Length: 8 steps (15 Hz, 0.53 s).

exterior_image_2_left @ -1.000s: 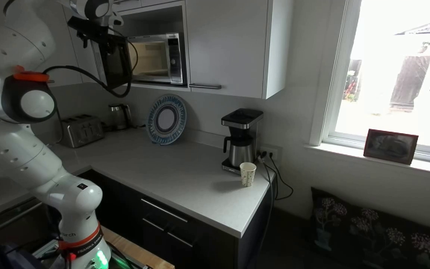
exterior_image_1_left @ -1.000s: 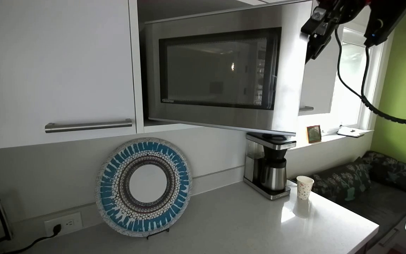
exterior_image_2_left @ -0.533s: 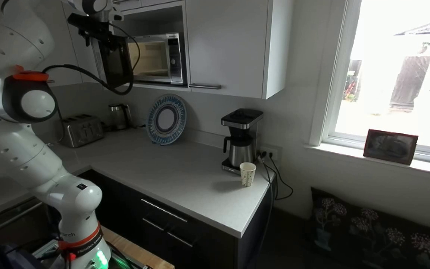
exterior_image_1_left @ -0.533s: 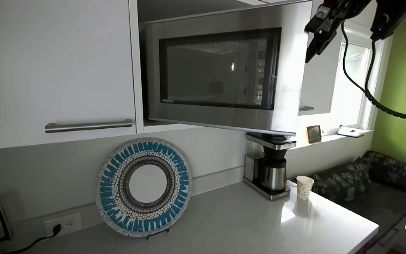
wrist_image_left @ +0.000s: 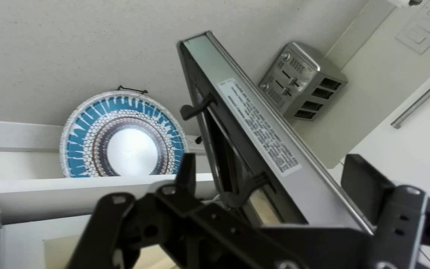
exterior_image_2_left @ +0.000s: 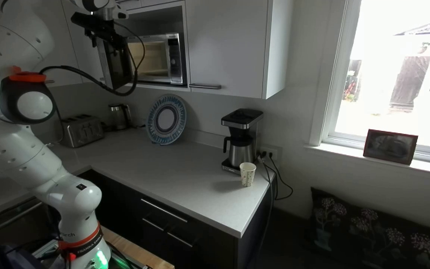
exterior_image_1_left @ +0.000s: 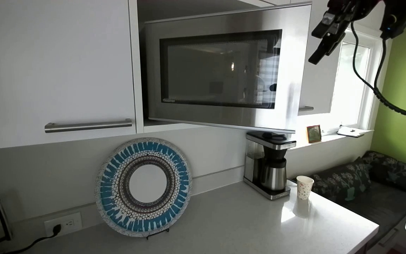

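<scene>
We have the black two-finger gripper (wrist_image_left: 269, 172) with its fingers (wrist_image_left: 364, 188) spread wide. In the wrist view the free edge of the dark-glazed stainless-steel microwave door (exterior_image_1_left: 220, 68) runs between them; we can't tell there if either pad touches it. In an exterior view we see the fingertips just beside that edge, a narrow gap showing. On the door's inner side we note a white printed label (wrist_image_left: 259, 127) and two black hooked latches (wrist_image_left: 196, 108). Door stands open, swung out from the boxy silver microwave oven (exterior_image_2_left: 175, 61), which sits in a recess of the white upper cabinets (exterior_image_2_left: 230, 45), pale interior showing.

Below, on the pale grey countertop (exterior_image_1_left: 231, 218), we log a round blue-and-white patterned plate (exterior_image_1_left: 148, 183) with a plain white centre, tilted back on a thin black wire stand (wrist_image_left: 133, 89). On one side of it, a steel four-slot toaster (wrist_image_left: 302, 82) near a steel-and-glass kettle (exterior_image_2_left: 119, 117). On the other, a black-and-steel coffee maker (exterior_image_2_left: 242, 138), and just beside that a white speckled paper cup (exterior_image_2_left: 248, 174), upright near the counter's end.

Farther out we get a dark-framed picture (exterior_image_2_left: 390, 146) on the white windowsill (exterior_image_2_left: 343, 152), a black flower-print cushion (exterior_image_2_left: 368, 231) below, and the white jointed robot arm (exterior_image_2_left: 21, 153) with orange bands.
</scene>
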Tool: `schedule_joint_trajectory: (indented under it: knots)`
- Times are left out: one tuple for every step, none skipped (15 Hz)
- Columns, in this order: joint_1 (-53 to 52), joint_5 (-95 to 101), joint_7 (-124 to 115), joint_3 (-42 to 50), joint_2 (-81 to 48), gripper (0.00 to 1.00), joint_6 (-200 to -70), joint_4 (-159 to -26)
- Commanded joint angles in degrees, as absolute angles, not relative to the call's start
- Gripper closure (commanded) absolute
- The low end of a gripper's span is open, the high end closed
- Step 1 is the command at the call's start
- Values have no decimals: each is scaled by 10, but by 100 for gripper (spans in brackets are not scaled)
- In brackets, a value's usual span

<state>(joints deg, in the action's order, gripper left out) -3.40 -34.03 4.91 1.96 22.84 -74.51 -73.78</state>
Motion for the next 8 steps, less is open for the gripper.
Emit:
schedule_joint_trajectory:
  knots:
    - [-19,-272,62,40,242,0,-699,-717]
    - [-18,-250,75,46,241,0,-691,-712]
    - [-15,-223,89,48,241,0,-686,-708]
    - [-12,-200,110,52,242,0,-690,-711]
    - [-3,-180,127,50,250,0,-710,-726]
    - [0,-175,135,54,255,0,-737,-743]
    - [3,-183,134,58,262,0,-772,-766]
    - [8,-200,122,60,269,0,-818,-797]
